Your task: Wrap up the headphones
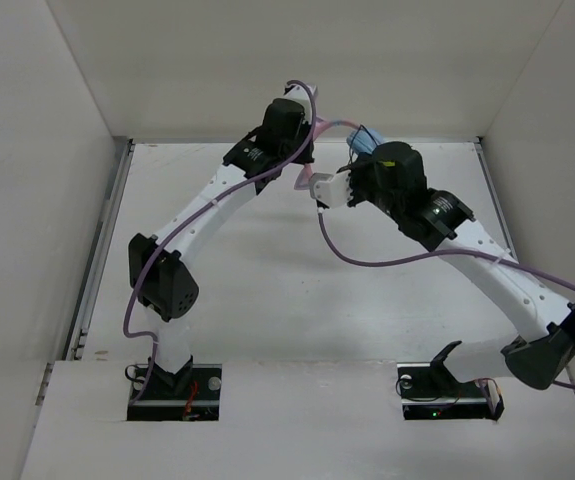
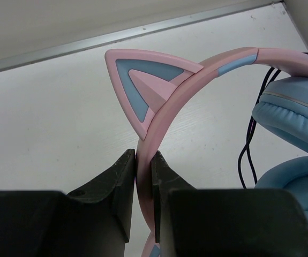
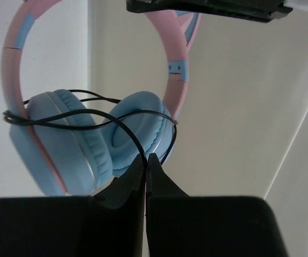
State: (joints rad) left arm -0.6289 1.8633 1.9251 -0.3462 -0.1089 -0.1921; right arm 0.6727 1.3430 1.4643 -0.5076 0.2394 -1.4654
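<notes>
Jaws on the left gripper are pinched tight on the pink headband, and the right gripper is shut on the thin black cable. Whole headphones hang upper centre of the overhead view. Loops round the ear cups look loose; any slack and they could slide off.

Top camera: high, behind arm bases, looks down over whole table, far off. Left wrist camera: just behind left gripper, very close on headphones, table beyond. Right wrist camera: behind right gripper, close, faces ear cups. All three views share headphones.
</notes>
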